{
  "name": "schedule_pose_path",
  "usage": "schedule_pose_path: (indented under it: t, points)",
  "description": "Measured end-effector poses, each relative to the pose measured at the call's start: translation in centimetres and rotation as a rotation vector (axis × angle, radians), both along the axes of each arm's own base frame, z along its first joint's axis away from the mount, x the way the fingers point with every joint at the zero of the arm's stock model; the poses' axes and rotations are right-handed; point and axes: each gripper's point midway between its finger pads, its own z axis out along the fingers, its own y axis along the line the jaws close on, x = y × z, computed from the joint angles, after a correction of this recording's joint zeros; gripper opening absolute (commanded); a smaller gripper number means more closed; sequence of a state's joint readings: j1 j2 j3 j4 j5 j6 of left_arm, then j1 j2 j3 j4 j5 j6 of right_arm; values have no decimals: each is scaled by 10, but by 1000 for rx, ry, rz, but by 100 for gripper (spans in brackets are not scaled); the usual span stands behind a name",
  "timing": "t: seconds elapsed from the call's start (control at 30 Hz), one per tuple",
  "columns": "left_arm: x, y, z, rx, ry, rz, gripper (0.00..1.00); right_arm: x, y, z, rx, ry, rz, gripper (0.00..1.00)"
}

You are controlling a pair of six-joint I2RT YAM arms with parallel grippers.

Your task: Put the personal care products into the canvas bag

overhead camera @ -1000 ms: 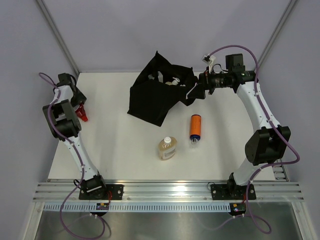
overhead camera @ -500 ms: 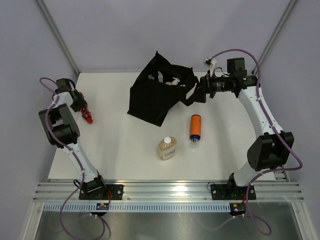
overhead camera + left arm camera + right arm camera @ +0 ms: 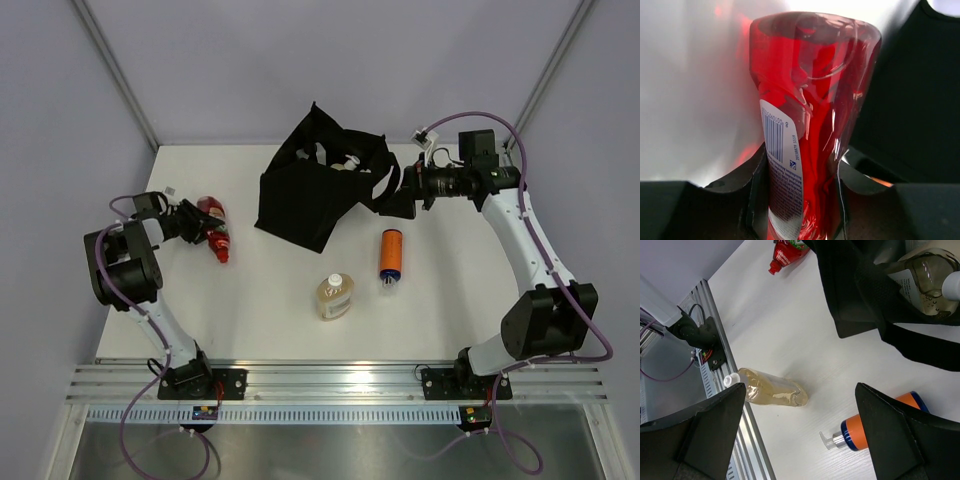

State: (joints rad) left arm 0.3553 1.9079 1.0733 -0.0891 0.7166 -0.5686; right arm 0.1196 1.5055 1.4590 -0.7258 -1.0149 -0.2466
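From above, the left gripper (image 3: pixel 203 224) grasps the red bottle (image 3: pixel 214 236) near the worktop's (image 3: pixel 260 300) left edge, probably bound for the bag (image 3: pixel 300 200) at the far edge, where the right gripper (image 3: pixel 398 197) hangs spread and empty. The left wrist view shows fingers (image 3: pixel 730 200) clamping the bottle's waist. Only the right wrist view shows a clear bottle (image 3: pixel 920 270) inside the bag.

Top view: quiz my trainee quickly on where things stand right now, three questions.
1. True or false: the red bottle lies inside the bag.
2. The right hand is: A open; B shut on a bottle; C shut on the bag.
3. How many products lie loose on the table?
Key: 1 false, the left hand grips it; 2 A; 3 two, the orange bottle and the amber bottle.
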Motion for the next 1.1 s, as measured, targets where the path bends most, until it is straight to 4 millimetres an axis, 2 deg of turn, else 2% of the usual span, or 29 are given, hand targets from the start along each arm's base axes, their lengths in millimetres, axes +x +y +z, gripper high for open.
schedule_pose_path:
  t: [0.17,0.3,0.57,0.73,1.0,1.1]
  points:
    - [-22,-23,5,-116,-17,19,0,-4,-3,2,0,-2,-11,99]
    - [-36,-36,23,-166,-76,31,0,-5,-5,7,-3,-22,-20,100]
    - [-60,-55,98,-235,-315,36,0,-2,-12,6,-21,-28,-50,100]
    - [-73,-66,135,-265,-416,35,0,1,-17,6,-36,-37,-66,99]
    - [-108,-111,211,-278,-588,-73,0,3,-21,8,-45,-48,-75,100]
    - [-116,-130,246,-273,-634,-125,0,2,-22,7,-47,-46,-73,99]
